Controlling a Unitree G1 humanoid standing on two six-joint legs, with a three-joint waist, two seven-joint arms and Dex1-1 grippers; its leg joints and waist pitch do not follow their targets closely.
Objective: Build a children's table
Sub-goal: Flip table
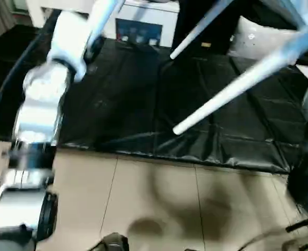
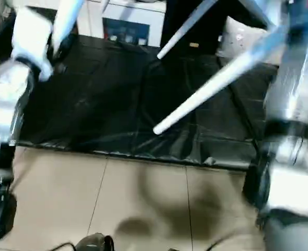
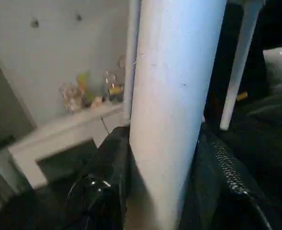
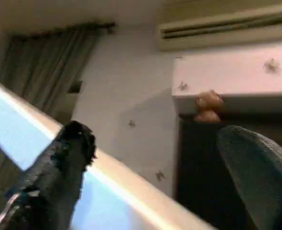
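Overhead, left end effector (image 3: 155, 191) clamps a table leg (image 3: 174, 96); right end effector (image 4: 155, 182) gapes wide.

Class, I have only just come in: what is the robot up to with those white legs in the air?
The robot has the children's table lifted off the black mat, its white legs slanting down over it. The left gripper is closed around one leg, a black finger on either side. The right gripper stands open beside a white part of the table, not clamping it.
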